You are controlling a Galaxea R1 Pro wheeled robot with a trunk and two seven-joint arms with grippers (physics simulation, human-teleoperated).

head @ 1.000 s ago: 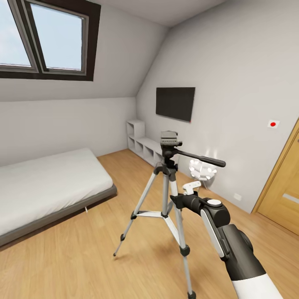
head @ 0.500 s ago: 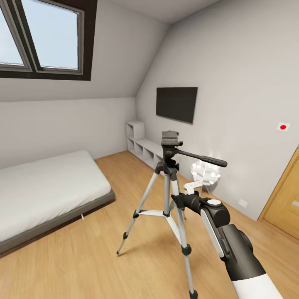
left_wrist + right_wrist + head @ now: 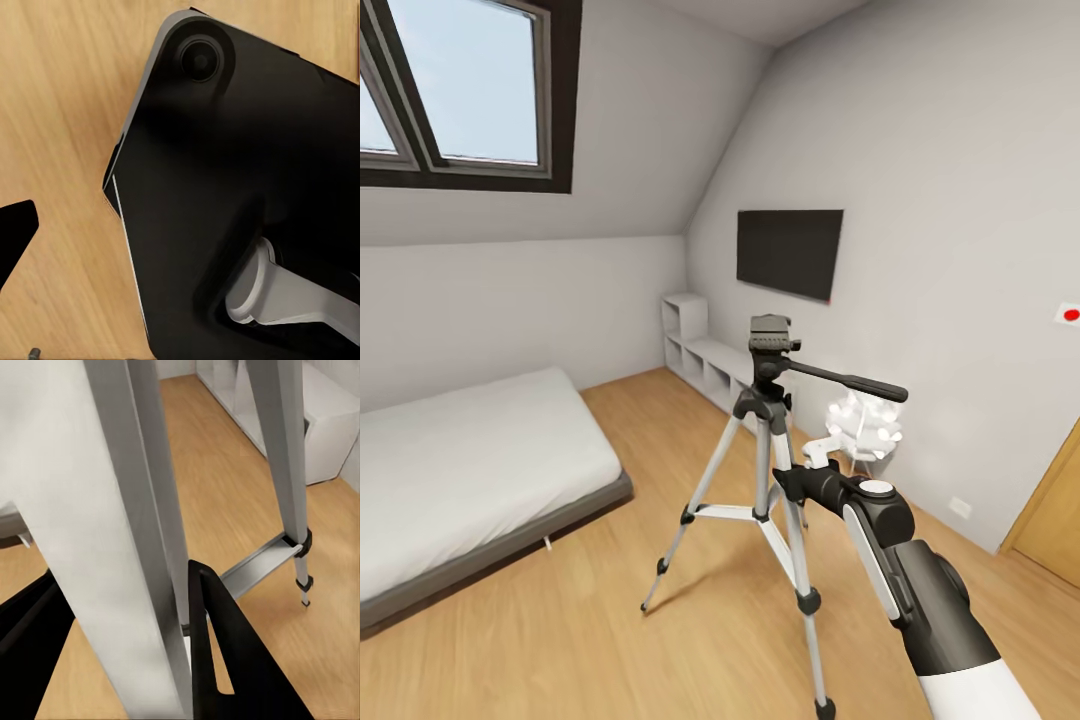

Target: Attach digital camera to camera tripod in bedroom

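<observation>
The tripod (image 3: 765,470) stands upright on the wood floor (image 3: 560,620) between the bed (image 3: 460,470) and the TV (image 3: 788,252) wall, its head bare, with the right arm (image 3: 900,560) reaching beside its legs and the right gripper (image 3: 124,649) spread wide around one leg (image 3: 127,532).

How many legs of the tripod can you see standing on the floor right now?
3. On the camera tripod, one leg splays toward the bed, one comes toward the robot beside the right arm, and one is mostly hidden behind the column.
</observation>
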